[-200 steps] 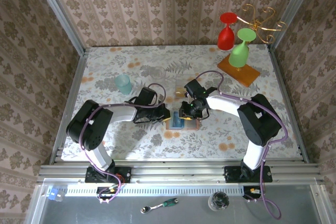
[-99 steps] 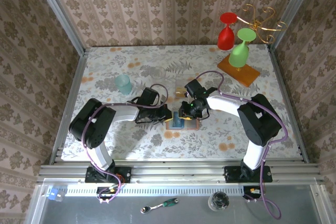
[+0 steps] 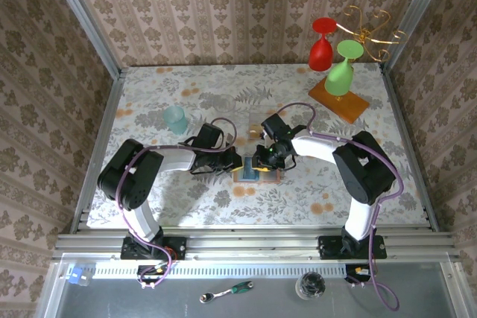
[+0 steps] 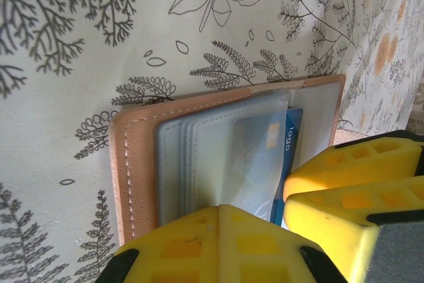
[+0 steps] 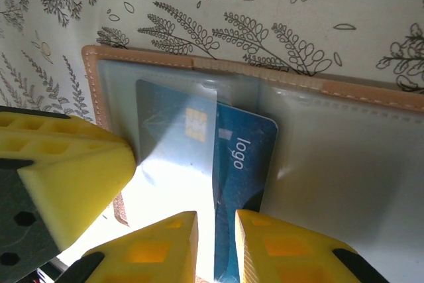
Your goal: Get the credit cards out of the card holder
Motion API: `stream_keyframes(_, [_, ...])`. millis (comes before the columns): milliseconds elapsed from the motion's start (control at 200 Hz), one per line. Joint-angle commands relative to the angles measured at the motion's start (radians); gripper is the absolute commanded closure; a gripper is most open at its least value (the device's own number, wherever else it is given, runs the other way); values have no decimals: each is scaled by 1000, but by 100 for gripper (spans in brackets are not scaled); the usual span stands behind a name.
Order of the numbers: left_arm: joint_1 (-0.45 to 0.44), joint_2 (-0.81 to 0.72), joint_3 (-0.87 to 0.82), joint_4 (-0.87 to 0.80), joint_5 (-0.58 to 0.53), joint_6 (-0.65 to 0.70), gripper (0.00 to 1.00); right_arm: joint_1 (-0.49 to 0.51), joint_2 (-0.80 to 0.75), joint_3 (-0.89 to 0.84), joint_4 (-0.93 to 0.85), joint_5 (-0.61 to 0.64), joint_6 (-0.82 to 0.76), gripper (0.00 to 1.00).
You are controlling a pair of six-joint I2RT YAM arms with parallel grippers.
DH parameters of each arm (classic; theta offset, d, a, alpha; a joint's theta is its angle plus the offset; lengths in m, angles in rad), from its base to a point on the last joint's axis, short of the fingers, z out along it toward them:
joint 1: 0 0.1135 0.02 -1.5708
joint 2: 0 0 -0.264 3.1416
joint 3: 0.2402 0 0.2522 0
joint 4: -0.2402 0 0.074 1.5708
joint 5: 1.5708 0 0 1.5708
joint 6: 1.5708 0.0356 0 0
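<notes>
The card holder (image 3: 258,174) lies open on the table, with a tan rim (image 4: 132,164) and grey-blue pockets (image 5: 331,164). A blue-teal card (image 5: 244,157) marked "logo" sticks halfway out of the left pocket toward the middle fold, and it also shows in the left wrist view (image 4: 289,144). The orange-tan card is hidden. My left gripper (image 4: 219,210) is shut, its tips resting on the left pocket panel. My right gripper (image 5: 217,236) hovers over the card with a narrow gap between its fingers; the card's edge runs into that gap. The two grippers (image 3: 237,163) (image 3: 263,160) almost touch.
A pale teal cup (image 3: 176,119) stands at the left rear. At the right rear an orange wooden slab (image 3: 340,99) carries a gold rack with a red goblet (image 3: 321,50) and a green goblet (image 3: 341,74). Metal rails edge the table.
The left gripper has hardly moved and the right gripper has shifted slightly left; the holder has shifted slightly left too.
</notes>
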Motion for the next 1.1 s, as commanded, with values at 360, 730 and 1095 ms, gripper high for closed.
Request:
stream_keyframes(360, [11, -10, -27, -38, -15, 22, 96, -18, 12, 98, -110, 81, -58, 76])
stream_keyframes(730, [6, -71, -3, -50, -8, 8, 95, -37, -50, 12, -42, 24, -18, 76])
stream_keyframes(1095, [-22, -28, -2, -26, -7, -6, 95, -56, -27, -3, -5, -14, -8, 76])
